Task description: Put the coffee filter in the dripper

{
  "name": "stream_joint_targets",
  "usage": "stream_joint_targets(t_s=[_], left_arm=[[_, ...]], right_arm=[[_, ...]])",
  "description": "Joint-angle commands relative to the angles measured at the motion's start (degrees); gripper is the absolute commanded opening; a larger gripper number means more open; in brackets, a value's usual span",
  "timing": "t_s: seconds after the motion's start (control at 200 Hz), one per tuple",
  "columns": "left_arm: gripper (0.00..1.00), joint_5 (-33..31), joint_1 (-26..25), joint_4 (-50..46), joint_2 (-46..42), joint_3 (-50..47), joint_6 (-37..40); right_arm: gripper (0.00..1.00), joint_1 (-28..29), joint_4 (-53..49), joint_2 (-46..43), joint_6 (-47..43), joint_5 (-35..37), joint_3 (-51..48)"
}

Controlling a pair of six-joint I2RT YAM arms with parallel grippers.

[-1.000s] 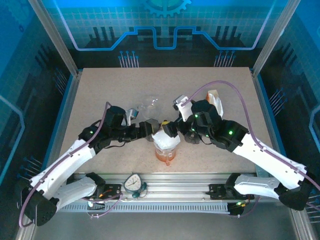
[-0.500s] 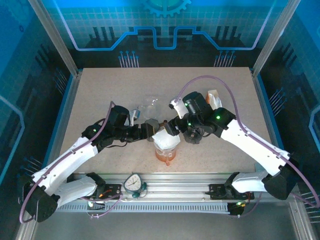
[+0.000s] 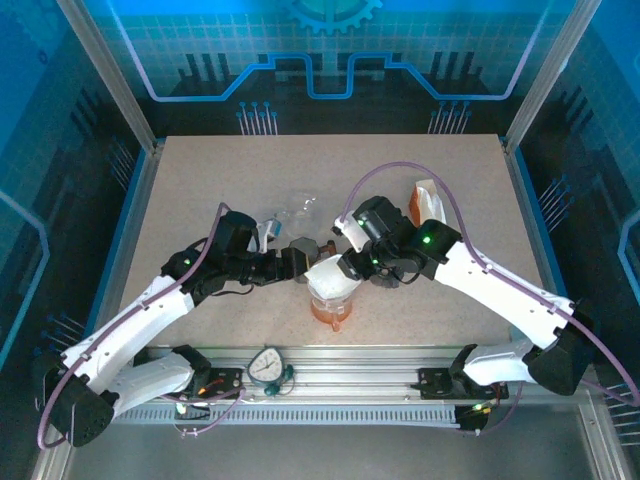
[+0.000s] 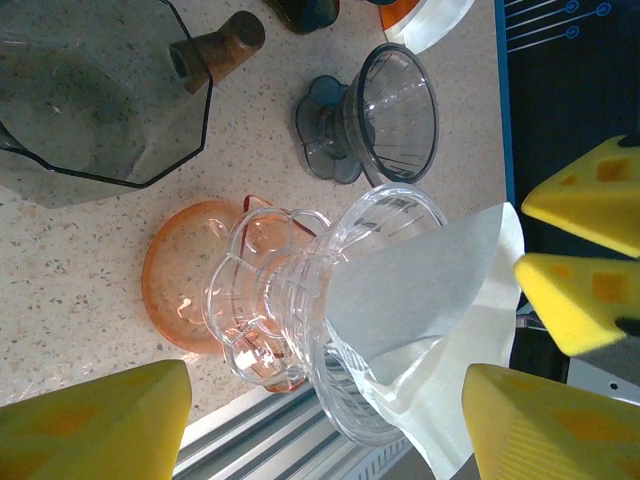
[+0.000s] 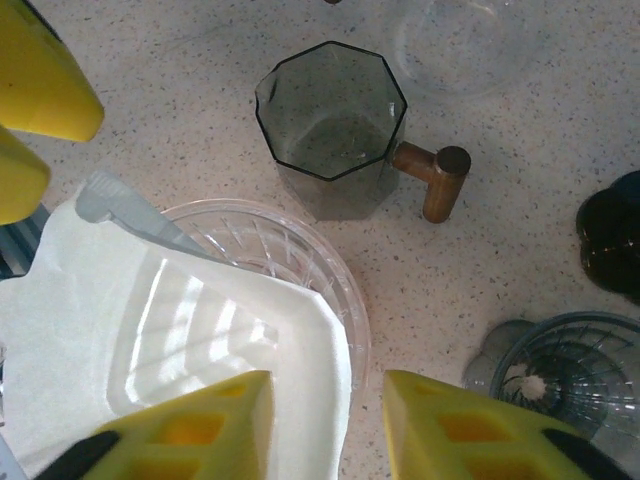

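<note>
Right wrist view puts the coffee filter (image 5: 190, 330) straight under you: thin white paper, creased into a boxy hollow. It lies in the mouth of the clear dripper (image 5: 318, 262), and its left side spills over the rim. The dripper is cut glass, ribbed on the inside, with a round lip. Your right gripper (image 5: 325, 385) has its blocky yellow fingers apart with a plain gap between them. They straddle the near edge of the paper and the rim, clamped on neither. Just beyond the dripper stands an eight-sided smoky glass mug (image 5: 335, 120) with a stubby wooden handle (image 5: 435, 175). At the lower right is a second dripper (image 5: 565, 370), funnel-shaped and of grey tinted glass.

From the left wrist you see the clear dripper's scalloped foot seated on an orange glass cup (image 4: 185, 280). The paper stands out past the dripper's lip as a creased, folded sheet. Your left gripper (image 4: 325, 400) is spread wide, with the dripper between its fingers and nothing clamped.

From the top you see both grippers close in on the dripper from either side, near the front middle of the speckled beige table (image 3: 200, 190).
</note>
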Motion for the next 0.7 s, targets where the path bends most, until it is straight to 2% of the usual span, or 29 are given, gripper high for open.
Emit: stream_joint_targets(t_s=[0.0,0.295,0.695], left_arm=[[0.73,2.1,-0.3,1.3,0.1,0.1,0.8],[0.73,3.0,-0.4,3.4,0.9,-1.4,-0.1],[0.76,4.2,-0.4,5.2,2.3,-2.3,1.3]], right_arm=[[0.26,1.2,-1.2,1.0,-0.3,1.6,0.7],[0.0,3.7,-2.7,3.7,-1.3,6.2,2.6],[0.02,7.0,-4.5,6.1,-1.6,11.4,4.2]])
